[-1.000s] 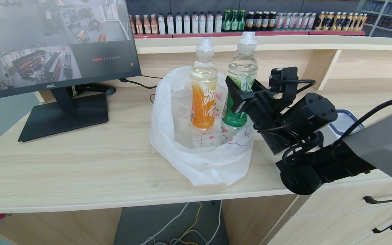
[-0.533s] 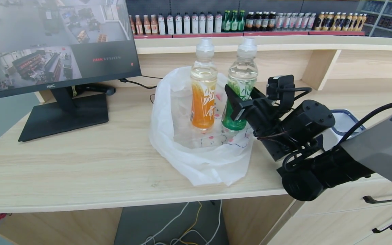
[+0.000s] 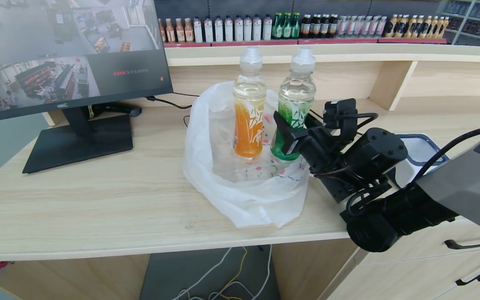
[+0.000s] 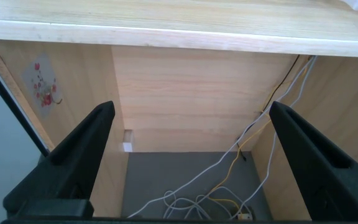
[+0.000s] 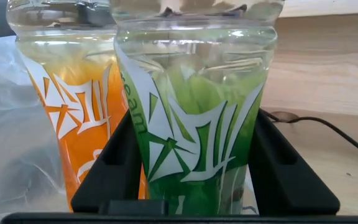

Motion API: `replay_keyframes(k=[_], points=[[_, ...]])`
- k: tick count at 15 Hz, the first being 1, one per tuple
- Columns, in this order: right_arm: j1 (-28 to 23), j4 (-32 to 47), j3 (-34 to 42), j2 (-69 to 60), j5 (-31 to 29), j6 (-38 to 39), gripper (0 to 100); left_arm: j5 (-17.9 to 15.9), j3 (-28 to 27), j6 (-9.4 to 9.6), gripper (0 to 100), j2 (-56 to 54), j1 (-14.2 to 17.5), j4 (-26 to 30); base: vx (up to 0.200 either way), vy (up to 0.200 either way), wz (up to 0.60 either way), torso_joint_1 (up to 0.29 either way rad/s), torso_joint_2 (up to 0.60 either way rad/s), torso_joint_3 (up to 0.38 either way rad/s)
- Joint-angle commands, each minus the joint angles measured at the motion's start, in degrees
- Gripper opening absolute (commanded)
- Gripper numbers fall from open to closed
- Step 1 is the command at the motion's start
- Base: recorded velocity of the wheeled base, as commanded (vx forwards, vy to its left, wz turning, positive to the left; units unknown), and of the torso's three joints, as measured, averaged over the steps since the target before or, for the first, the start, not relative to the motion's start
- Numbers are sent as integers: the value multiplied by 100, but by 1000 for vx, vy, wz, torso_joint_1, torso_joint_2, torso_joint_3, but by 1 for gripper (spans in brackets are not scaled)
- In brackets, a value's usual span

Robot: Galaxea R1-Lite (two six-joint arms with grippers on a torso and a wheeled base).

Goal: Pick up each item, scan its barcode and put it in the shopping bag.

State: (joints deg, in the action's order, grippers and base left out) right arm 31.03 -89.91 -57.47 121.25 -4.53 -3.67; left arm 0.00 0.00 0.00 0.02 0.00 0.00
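Green bottle [image 3: 296,106] is held upright inside the shopping bag [image 3: 223,191], clamped at its label by the right end effector [image 3: 296,127], just beside the orange bottle [image 3: 248,121] standing in the same bag. Whether its base is seated on the bag's floor cannot be told. If released unseated, it could topple against its neighbour, and the soft bag wall could be snagged on withdrawal. The left end effector [image 4: 191,118] is spread wide and empty, in front of the table [image 3: 98,200] carrying the bag.

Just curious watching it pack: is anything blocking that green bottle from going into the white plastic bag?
Nothing visible does. The green-labelled clear plastic bottle, held by the right gripper, is inside the open white plastic bag, beside the orange-labelled bottle.
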Motion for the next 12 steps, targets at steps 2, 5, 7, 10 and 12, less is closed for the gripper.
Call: replay_keyframes(k=[2,5,7,10,12], points=[[44,-9,51,39,-4,-2,0,0,0,0,100,-2,-9,0,0,0,0,0,0,0],[44,-9,51,92,-4,-2,0,0,0,0,100,-2,0,0,0,0,0,0,0,0],[44,-9,78,118,-4,-2,0,0,0,0,100,-2,0,0,0,0,0,0,0,0],[44,-9,34,127,-4,-11,0,0,0,0,100,-2,0,0,0,0,0,0,0,0],[44,-9,-37,110,-4,-2,100,0,0,0,100,-2,0,0,0,0,0,0,0,0]])
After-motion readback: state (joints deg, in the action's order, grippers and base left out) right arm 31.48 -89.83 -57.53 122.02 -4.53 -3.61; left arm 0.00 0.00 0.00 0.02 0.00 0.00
